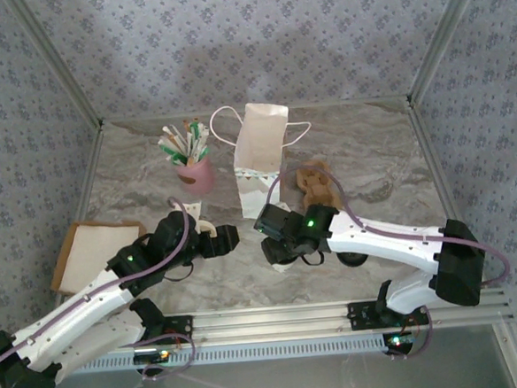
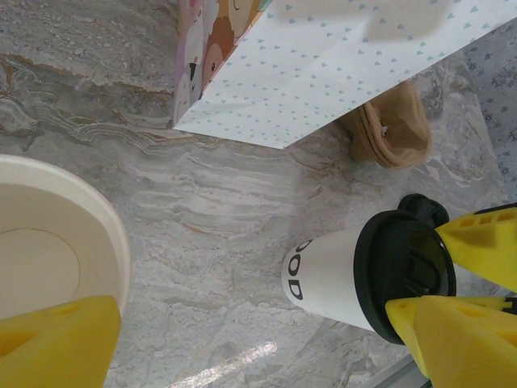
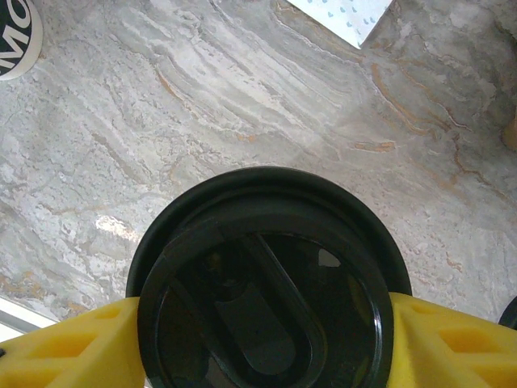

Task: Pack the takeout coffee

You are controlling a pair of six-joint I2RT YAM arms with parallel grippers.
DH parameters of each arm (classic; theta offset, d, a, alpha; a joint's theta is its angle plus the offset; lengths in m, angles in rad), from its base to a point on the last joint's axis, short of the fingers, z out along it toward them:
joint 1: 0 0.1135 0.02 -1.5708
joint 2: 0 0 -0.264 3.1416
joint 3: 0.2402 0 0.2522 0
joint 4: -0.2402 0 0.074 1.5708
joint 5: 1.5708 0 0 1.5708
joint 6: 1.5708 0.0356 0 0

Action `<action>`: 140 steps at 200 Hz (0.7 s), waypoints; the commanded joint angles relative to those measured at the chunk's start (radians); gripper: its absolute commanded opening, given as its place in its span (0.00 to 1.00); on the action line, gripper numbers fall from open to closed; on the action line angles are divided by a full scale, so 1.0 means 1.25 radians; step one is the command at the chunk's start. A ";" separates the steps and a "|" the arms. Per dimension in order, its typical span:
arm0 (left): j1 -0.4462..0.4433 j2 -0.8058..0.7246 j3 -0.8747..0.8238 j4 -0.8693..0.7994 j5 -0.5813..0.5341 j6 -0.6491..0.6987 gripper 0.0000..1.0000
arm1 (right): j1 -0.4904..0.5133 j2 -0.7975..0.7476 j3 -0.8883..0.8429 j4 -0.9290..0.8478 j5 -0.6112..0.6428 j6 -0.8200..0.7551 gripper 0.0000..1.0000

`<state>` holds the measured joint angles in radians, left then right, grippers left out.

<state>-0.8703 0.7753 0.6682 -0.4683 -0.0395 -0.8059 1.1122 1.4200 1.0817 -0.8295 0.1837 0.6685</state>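
Right wrist view: my right jaws are clamped on the coffee cup (image 2: 323,279) at its black lid (image 3: 262,283), on the desk (image 2: 202,218) near the paper bag (image 1: 260,149). My left jaws gape, nothing between them.

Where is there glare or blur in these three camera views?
Top external: even, soft light on the marble table, nothing blurred. Left wrist: a pale glare streak on the table near the bottom edge; the paper bag looks soft. Right wrist: the black lid is close and soft, a small glare patch on the table left of it.
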 commanded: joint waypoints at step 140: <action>0.004 0.002 0.001 0.019 0.014 -0.009 0.93 | 0.053 0.111 -0.076 -0.031 -0.096 0.088 0.74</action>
<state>-0.8703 0.7753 0.6682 -0.4675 -0.0368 -0.8062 1.1477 1.4456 1.0904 -0.8322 0.2325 0.7227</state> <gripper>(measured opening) 0.933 0.742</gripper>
